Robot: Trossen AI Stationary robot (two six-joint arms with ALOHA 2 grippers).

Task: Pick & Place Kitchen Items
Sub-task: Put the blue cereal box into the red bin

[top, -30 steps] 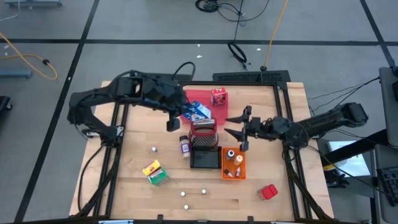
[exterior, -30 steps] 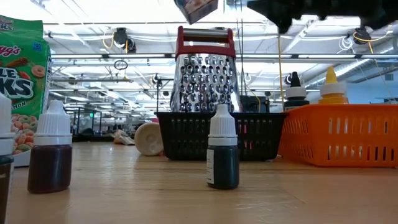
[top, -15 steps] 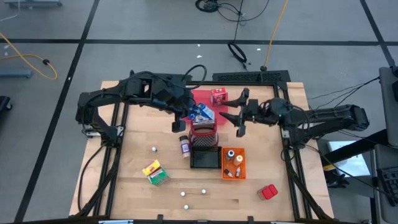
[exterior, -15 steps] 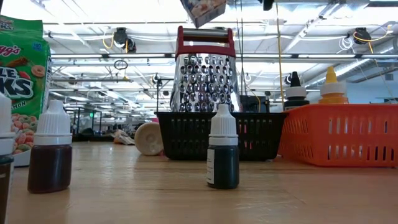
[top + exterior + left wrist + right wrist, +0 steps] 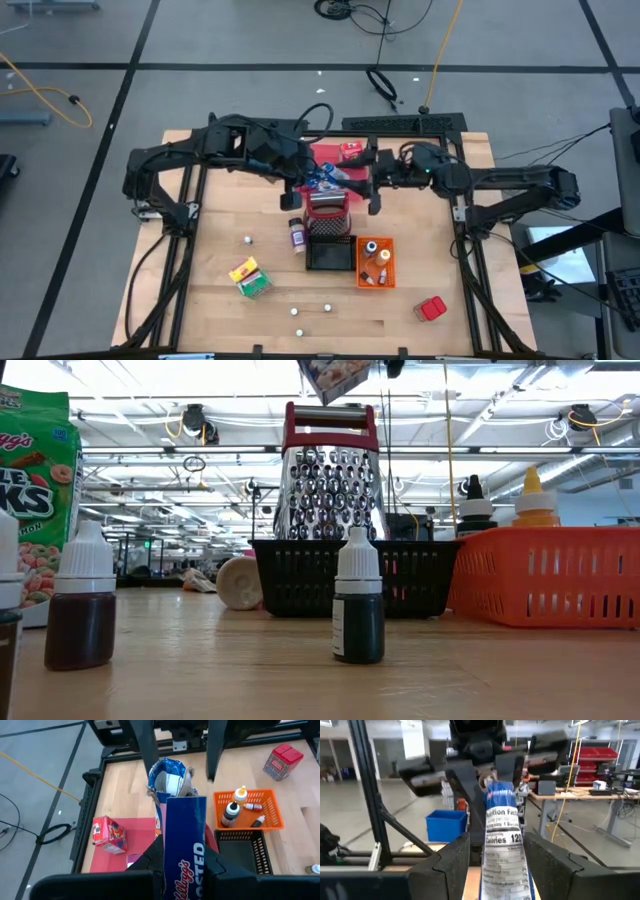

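Overhead view: left gripper (image 5: pixel 297 186) holds a blue cereal box (image 5: pixel 322 180) above the far-centre of the table, over the near edge of the red tray (image 5: pixel 325 156) and just beyond the box grater (image 5: pixel 327 212). Right gripper (image 5: pixel 372 180) meets the same box from the right. A red carton (image 5: pixel 350 153) stands on the tray. The grater stands just beyond the black wire basket (image 5: pixel 330 256); the orange bin (image 5: pixel 375 262) sits touching the basket's right side. A small spice jar is left of the basket, a yellow-green box (image 5: pixel 250 276) near-left, a red tin (image 5: pixel 431 309) near-right.

Low view: a corner of the box (image 5: pixel 336 376) hangs at the top edge, clear of the grater's red handle (image 5: pixel 331 428). Dropper bottle (image 5: pixel 359 608) stands in front of the basket (image 5: pixel 350 578).

Left wrist view: left fingers (image 5: pixel 216 864) are closed narrowly on the box's blue panel (image 5: pixel 184 847), white lettering along it; its far end is torn open and crumpled.

Right wrist view: right fingers (image 5: pixel 451 857) stand apart on either side of the box's side panel (image 5: pixel 503 847), printed with nutrition facts. Contact with the pads cannot be told.
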